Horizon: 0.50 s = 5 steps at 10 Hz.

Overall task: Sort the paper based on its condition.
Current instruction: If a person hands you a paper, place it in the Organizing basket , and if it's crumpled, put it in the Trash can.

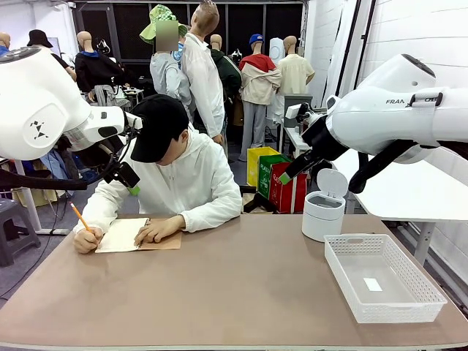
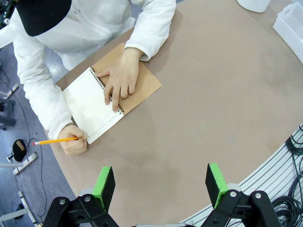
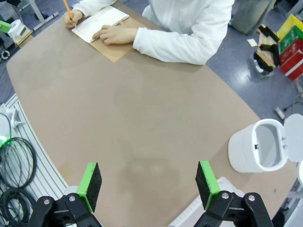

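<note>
Two open, empty claws, my left claw (image 2: 160,183) and right claw (image 3: 149,183), could hit the hand (image 2: 120,78) pinning the paper (image 2: 89,105) if I reach now.

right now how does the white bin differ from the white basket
The bin is round, tall and solid-walled; the basket is low, rectangular and mesh-walled. The bin has a lid, flipped up; the basket has none. The bin stands farther from the robot than the basket. Both are white, on the robot's right.
</note>
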Tool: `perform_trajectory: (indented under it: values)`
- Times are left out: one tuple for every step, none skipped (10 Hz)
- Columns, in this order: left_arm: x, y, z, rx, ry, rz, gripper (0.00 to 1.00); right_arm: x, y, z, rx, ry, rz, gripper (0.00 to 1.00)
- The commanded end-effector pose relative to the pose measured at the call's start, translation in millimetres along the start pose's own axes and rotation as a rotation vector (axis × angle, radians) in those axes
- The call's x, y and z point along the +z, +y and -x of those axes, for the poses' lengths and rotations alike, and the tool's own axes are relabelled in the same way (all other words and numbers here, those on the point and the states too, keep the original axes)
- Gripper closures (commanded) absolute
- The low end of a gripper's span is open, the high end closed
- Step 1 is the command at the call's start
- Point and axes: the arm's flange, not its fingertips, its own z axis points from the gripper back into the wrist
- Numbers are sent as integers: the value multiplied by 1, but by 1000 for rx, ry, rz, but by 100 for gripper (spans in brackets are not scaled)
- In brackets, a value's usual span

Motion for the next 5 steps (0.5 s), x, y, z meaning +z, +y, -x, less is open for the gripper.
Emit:
perform_trajectory:
  values:
    - [1,1,0,-4,-3,-1,0,-1,0,0,-1,-1,-7,0]
    - [1,1,0,-4,-3,-1,0,-1,0,0,-1,-1,-7,0]
    - [1,1,0,-4,-3,-1,0,-1,0,0,-1,-1,-7,0]
    - [1,1,0,-4,-3,-1,0,-1,0,0,-1,-1,-7,0]
    - [1,1,0,-4,-3,-1,0,-1,0,0,-1,-1,-7,0]
